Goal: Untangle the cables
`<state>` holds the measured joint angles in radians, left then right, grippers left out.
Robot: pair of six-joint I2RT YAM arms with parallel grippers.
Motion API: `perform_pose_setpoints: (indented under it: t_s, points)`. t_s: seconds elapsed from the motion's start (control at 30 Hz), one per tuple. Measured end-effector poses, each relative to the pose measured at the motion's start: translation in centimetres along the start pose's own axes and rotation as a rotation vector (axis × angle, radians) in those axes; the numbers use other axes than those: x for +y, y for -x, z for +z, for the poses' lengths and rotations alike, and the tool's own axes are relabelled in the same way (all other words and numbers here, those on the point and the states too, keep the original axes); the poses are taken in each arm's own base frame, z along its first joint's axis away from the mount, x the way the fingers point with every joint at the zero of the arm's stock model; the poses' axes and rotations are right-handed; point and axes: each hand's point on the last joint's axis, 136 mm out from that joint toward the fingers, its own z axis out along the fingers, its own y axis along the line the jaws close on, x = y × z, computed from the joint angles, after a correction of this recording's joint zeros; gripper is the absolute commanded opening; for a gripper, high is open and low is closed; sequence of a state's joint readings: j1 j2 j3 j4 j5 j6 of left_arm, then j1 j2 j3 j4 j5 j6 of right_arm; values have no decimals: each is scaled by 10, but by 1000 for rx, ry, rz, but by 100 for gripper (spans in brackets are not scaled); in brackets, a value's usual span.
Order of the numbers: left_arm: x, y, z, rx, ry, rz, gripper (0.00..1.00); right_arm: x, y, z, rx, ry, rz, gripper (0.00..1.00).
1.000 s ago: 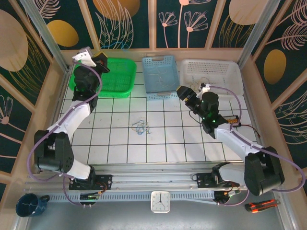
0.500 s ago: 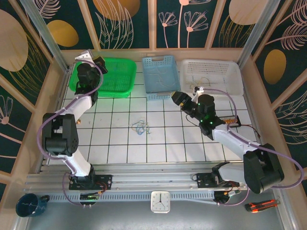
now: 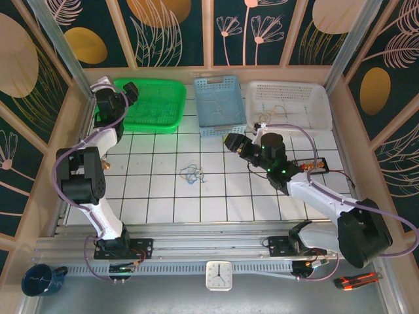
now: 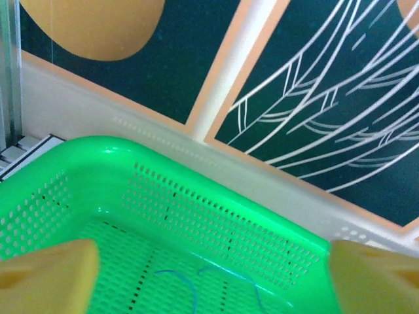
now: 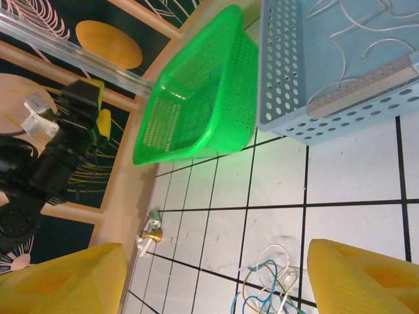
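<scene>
Walls around are dark teal panels w/ gold ovals and thin drawn leaves. The table (image 3: 157, 196) is glossy white tiles w/ dark grid lines.

Left arm is stretched far to the 11 o'clock corner, wrist raised at the left edge of the green basket (image 3: 157, 104). The left gripper (image 4: 209, 281) is released: in the wrist view its two yellow fingertips (image 4: 46, 278) stand wide apart w/ nothing btw them. Right arm reaches from 4 o'clock toward the table centre. The right gripper (image 5: 213, 281) is also spread wide and empty, above the tiles.

Baskets are hard plastic, rectangular, w/ perforated walls, in a row at the far edge: green at 11 o'clock, blue basket (image 3: 222, 125) at 12, white basket (image 3: 321, 98) at 1. Green one holds a thin blue wire (image 4: 190, 288) on its floor. Blue one holds thin white wires (image 5: 353, 33), loosely curved. White one holds a thin pale wire (image 3: 280, 108), colour not clear.

The cables (image 3: 192, 173), a small loose tangle of blue, white and tan, lie on the tiles near the centre, approx. 8 o'clock from the right gripper and apart from it.
</scene>
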<state>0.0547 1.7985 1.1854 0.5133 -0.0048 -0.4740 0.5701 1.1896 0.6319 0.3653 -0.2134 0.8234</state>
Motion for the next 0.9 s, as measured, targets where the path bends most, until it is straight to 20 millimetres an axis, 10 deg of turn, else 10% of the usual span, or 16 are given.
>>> perform_pose_setpoints:
  t_s: [0.2,0.47,0.7,0.9]
  points:
    - [-38,27,0,-3,-146,-67,99,2,-3,-2,-3,-15,-23,73]
    - [-82,8,-37,115,-320,-110,99,1,-1,-9,-20,-41,-65,73]
    - [-145,-69,-125,304,-486,-60,95,-7,-8,-10,-2,-68,-93,72]
    - [-146,-175,-195,548,-477,21,82,-27,-40,-6,73,-105,-96,72]
